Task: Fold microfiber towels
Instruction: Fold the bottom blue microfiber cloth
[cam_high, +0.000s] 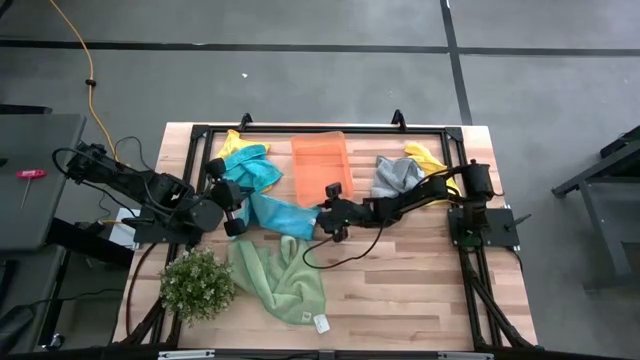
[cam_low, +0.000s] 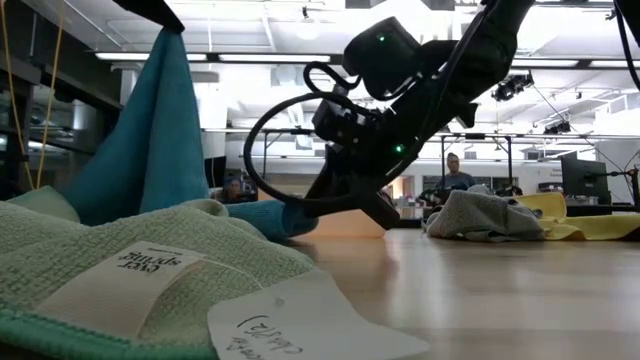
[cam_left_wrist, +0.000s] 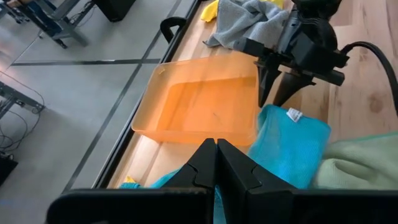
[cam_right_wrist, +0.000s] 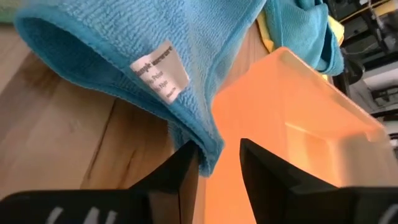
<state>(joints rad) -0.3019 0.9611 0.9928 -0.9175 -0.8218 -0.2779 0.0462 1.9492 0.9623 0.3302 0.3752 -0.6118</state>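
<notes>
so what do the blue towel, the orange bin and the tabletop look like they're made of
Blue towel: soft fabric, likely microfiber; fuzzy looped nap, stitched edge, sewn white tag.
Orange bin: translucent plastic, smooth and slightly glossy; light glows through its walls.
Tabletop: wood, probably butcher block; pale planks with visible grain and seams, low sheen.

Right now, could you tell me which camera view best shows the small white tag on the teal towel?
The right wrist view: the white tag shows up close on the teal towel's edge, its print visible. The left wrist view shows it as a small white patch near the right tool. In the low view I cannot make it out.
</notes>
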